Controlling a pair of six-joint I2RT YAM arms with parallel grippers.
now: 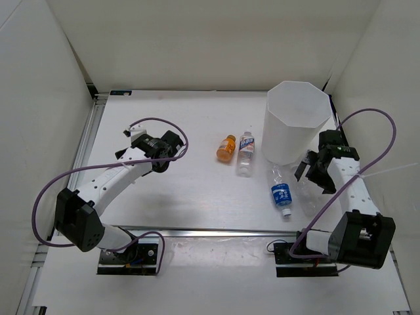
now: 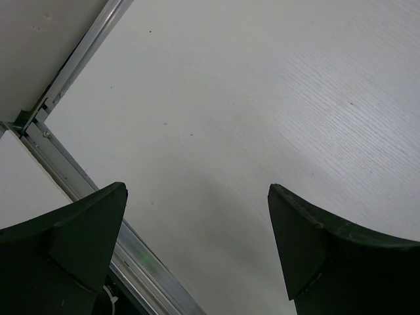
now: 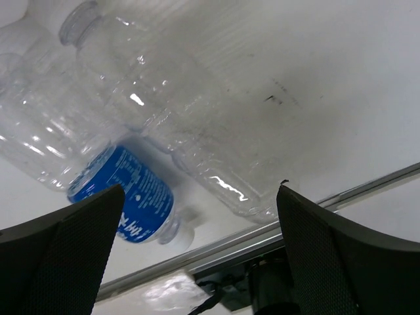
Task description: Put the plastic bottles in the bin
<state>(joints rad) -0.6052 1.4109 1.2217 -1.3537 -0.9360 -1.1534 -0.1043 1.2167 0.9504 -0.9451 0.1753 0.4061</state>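
Plastic bottles all lie on the white table [image 1: 184,197], none in the bin [image 1: 278,134]. The orange bottle [image 1: 226,148] and the white-and-orange label bottle [image 1: 245,154] sit side by side mid-table, just left of the bin. The blue label bottle [image 1: 281,192] lies in front of the bin, cap toward the near edge. The plain clear bottle [image 3: 197,111] lies right beside it, close to the near metal rail [image 3: 315,207].

The bin stands upright at the far right, tight to the right wall; open table runs to its left. The right gripper [image 3: 199,193] is spread wide and holds nothing. It hangs over the plain clear bottle, with the blue label bottle off to one finger's side and the bin just beyond. The left gripper [image 2: 197,197] is also spread and empty, over bare table near the left rail [image 2: 59,92], well apart from every bottle.
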